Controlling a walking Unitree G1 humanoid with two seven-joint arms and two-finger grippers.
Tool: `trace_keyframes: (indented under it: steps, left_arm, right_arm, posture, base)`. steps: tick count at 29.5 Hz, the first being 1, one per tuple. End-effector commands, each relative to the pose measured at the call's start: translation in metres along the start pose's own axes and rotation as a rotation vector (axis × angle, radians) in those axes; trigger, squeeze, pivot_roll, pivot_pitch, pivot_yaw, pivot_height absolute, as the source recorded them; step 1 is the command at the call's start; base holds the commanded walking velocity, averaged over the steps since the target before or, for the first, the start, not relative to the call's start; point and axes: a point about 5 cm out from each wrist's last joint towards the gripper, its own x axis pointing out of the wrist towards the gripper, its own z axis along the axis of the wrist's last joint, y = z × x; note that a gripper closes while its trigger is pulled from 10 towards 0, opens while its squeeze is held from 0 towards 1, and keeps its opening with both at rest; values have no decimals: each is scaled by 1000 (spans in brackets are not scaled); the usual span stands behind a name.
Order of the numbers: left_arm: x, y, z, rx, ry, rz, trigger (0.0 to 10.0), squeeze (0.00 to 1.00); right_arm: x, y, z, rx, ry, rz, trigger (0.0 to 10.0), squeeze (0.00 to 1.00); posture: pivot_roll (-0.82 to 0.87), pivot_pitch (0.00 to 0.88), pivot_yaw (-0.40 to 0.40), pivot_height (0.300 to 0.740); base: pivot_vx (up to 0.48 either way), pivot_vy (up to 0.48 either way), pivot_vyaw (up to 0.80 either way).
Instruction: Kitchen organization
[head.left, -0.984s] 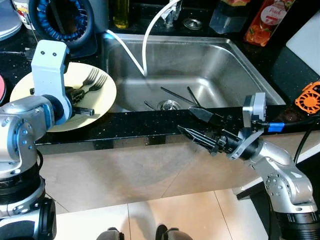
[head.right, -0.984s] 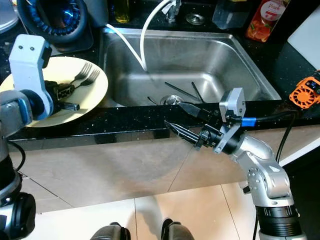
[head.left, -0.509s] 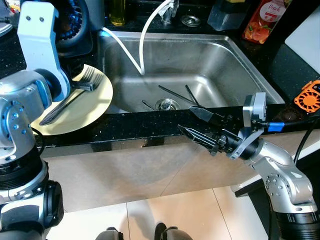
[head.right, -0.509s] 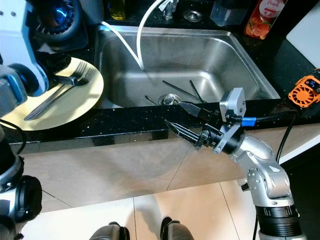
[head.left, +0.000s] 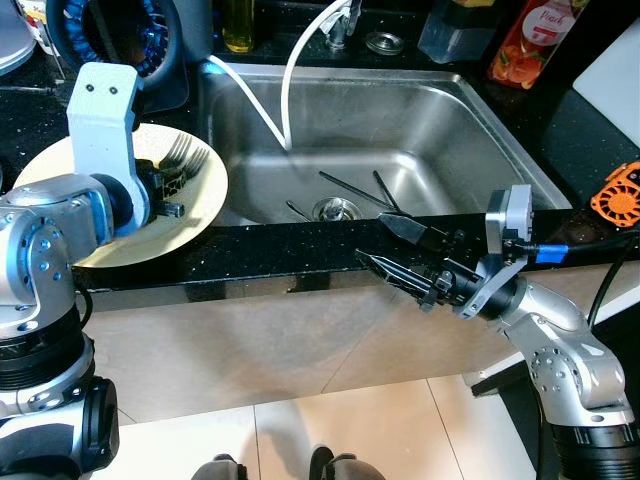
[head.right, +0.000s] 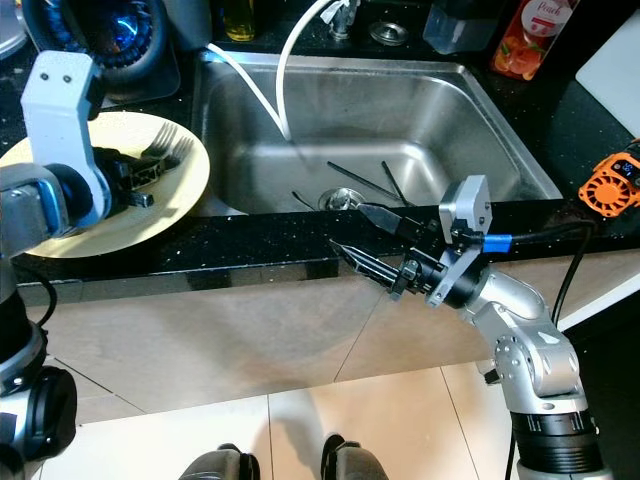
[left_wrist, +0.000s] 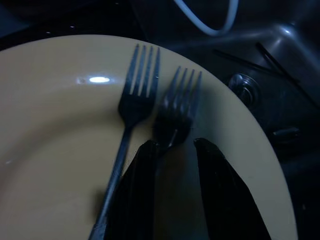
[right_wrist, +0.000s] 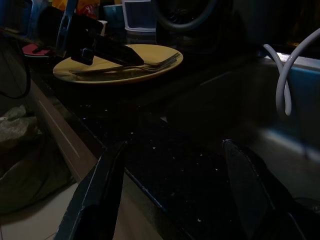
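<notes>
- Left gripper (left_wrist: 172, 150): fingers a narrow gap apart, tips low over the yellow plate (head.left: 205, 185). They sit on either side of the neck of the right-hand fork (left_wrist: 177, 107); one tip appears to touch it. Whether the fork is actually clamped cannot be told.
- Second fork (left_wrist: 131, 120) lies just beside the first, tines pointing the same way, handle passing alongside the left finger (left_wrist: 137, 195).
- Left arm: forearm bent across the counter (head.left: 260, 255), white wrist block (head.left: 100, 125) raised above the plate, fingers pointing toward the sink (head.left: 420, 130).
- Plate rests on the black counter, just left of the sink.
- Right gripper (head.left: 395, 248): fingers spread wide, holding nothing, tips a little above the counter strip in front of the sink.
- Right arm: elbow bent, forearm roughly level, gripper pointing toward the robot's left along the counter front.
- Sink: dark chopsticks (head.left: 350, 188) lie near the drain (head.left: 336, 208); a white hose (head.left: 300, 60) curves down into the basin.
- Behind the sink: a juice bottle (head.left: 525, 45). An orange tool (head.left: 615, 195) lies on the counter at the far right.
</notes>
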Motion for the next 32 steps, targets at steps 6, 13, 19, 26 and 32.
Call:
trace_keyframes:
  steps: [6,13,19,26,32]
  left_arm:
    - [-1,0,-8,16,51,-3,10000,0]
    - [-7,6,-6,33,37,28,10000,0]
    - [-7,6,-9,28,44,27,10000,0]
    - [-4,7,-17,11,75,22,10000,0]
    - [0,6,-26,-7,113,17,10000,0]
  right_arm:
    - [-3,0,-2,6,6,-4,10000,0]
    - [-4,2,0,10,0,23,10000,0]
    - [-5,7,1,25,-11,64,10000,0]
    - [-6,8,3,23,-14,80,10000,0]
    - [-8,11,5,24,-13,101,10000,0]
  posture:
    - [121,135,-98,740]
    - [128,142,-102,740]
    - [130,144,-102,740]
    - [123,143,-102,740]
    - [118,143,-102,740]
  base:
    - [0,0,0]
    - [0,0,0]
    - [0,0,0]
    - [0,0,0]
    - [0,0,0]
